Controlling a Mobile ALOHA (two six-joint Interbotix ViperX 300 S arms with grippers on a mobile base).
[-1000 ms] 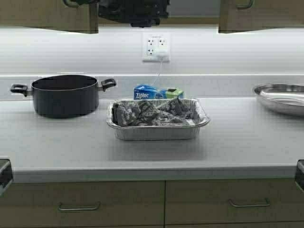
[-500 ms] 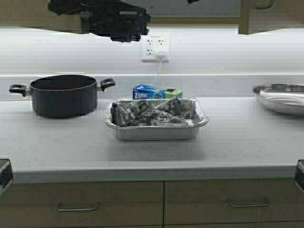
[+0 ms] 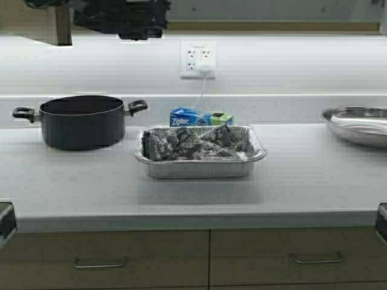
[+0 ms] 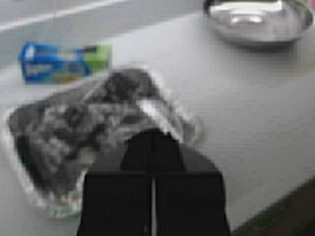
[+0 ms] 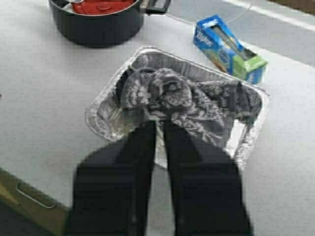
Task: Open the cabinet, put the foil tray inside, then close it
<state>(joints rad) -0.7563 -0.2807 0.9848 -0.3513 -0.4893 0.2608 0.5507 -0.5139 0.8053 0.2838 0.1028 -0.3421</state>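
At the far left, high up, a door of the cabinet (image 3: 42,27) stands swung out, its edge showing at the top of the high view, with the opening running rightward along the top. Just right of that door the left arm hangs as a dark mass near the top edge. Its wrist view shows the left gripper (image 4: 153,142) with its fingers pressed together, only a thin seam between them, and nothing held.

Below, on the white counter (image 3: 314,181), a black two-handled pot (image 3: 81,121) sits at the left, toward the far side. Right of it, near the middle, the foil tray (image 3: 201,151) rests flat on the counter with the patterned cloth (image 3: 190,144) bunched inside. Just beyond the tray, against the backsplash, lies a blue Ziploc box (image 3: 199,117), under a wall outlet (image 3: 198,59).

The right gripper (image 5: 158,132) appears only in its own wrist view, above the tray, its fingers about half open and gripping nothing.

At the far right a steel bowl (image 3: 358,124) sits on the counter.
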